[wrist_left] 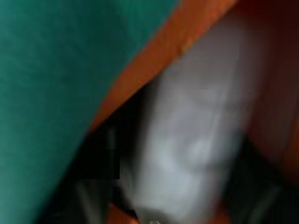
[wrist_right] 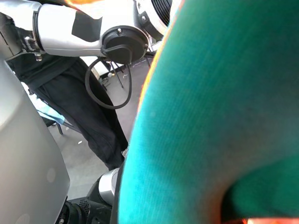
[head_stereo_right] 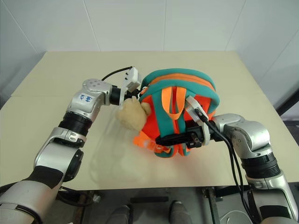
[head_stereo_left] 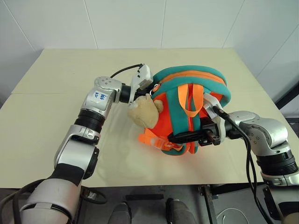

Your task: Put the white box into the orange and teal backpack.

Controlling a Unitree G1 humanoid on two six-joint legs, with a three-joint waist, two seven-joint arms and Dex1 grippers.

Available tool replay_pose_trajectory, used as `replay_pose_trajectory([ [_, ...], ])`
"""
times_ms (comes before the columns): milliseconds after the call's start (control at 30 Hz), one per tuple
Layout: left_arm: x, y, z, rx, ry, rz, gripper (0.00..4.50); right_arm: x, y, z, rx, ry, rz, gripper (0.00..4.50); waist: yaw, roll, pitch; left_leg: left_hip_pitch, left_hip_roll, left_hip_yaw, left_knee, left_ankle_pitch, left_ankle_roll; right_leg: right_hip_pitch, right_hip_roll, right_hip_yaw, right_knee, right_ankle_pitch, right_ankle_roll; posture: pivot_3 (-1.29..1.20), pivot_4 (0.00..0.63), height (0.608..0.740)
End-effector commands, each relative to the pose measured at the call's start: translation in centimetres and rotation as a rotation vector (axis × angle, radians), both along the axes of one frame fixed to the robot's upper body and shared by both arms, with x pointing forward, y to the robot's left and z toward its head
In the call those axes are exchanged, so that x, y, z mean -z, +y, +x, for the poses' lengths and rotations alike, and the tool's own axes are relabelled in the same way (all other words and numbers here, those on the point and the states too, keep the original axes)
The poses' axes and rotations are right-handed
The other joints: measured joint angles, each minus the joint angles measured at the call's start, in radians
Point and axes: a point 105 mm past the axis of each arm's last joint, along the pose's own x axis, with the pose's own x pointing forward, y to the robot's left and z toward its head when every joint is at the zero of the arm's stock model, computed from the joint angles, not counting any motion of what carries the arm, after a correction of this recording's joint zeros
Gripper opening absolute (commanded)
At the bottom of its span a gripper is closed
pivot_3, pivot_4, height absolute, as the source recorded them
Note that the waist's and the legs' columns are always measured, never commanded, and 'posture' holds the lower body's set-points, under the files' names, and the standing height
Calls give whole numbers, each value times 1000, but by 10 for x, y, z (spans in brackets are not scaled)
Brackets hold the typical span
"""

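The orange and teal backpack stands on the table with its straps facing me and a tan plush toy hanging at its left side. My left gripper reaches into the backpack's left side opening, its tip hidden by the teal rim. In the left wrist view the white box lies just ahead inside the orange lining, blurred. My right gripper lies across the lower front of the backpack, shut on its teal strap fabric.
The beige table spreads wide to the left of and behind the backpack. Its front edge runs close below the backpack. White tiled walls stand behind the table.
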Motion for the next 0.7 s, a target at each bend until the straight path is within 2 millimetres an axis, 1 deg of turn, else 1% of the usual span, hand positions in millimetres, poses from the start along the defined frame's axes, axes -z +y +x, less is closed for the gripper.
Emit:
replay_pose_trajectory([
  [33,-16,29,-4,-24,-60,-15,4030,-3,1,-4,-21,-17,12,0,-3,0,0,0,0,0,0,0,0,0,0,0,0,0,0,0,150,740],
  [100,-17,44,-7,-38,-70,-7,4030,-3,1,-3,-15,-17,12,0,-3,0,0,0,0,0,0,0,0,0,0,0,1,0,0,0,150,740],
  [133,-17,57,-9,-48,-74,0,4030,-3,1,-2,-13,-17,11,0,-3,0,0,1,0,0,0,0,0,0,0,0,1,0,-1,0,150,740],
  [167,-18,74,-12,-72,-78,10,4030,-3,0,-1,-10,-17,12,0,-4,0,0,1,0,0,0,0,0,0,0,0,1,0,-1,0,150,740],
  [233,-17,102,-21,-100,-68,32,4030,-2,0,0,-3,-16,10,0,-10,1,0,1,0,0,-1,0,0,0,0,1,1,0,-1,0,150,740],
  [300,-16,114,-31,-97,-61,34,4030,-2,-1,1,0,-15,8,0,-8,1,0,1,0,0,-2,0,0,-1,0,1,2,-1,-1,0,150,740],
  [400,-17,117,-43,-84,-56,20,4030,-1,-1,2,3,-15,7,0,9,1,0,1,0,0,-1,0,0,0,0,0,2,-1,-2,0,150,740],
  [467,-15,113,-58,-42,-57,0,4030,-1,-1,4,9,-15,8,0,12,1,0,0,0,0,0,0,0,1,0,0,1,-1,-2,0,150,740],
  [567,-15,98,-73,1,-59,-50,4030,1,0,7,13,-15,7,0,7,1,0,1,0,0,0,0,0,1,0,1,1,-1,-2,0,150,740],
  [700,-18,80,-80,25,-60,-104,4030,2,1,9,13,-15,8,0,3,0,0,2,0,-1,0,0,0,1,1,1,3,-1,-2,0,150,740],
])
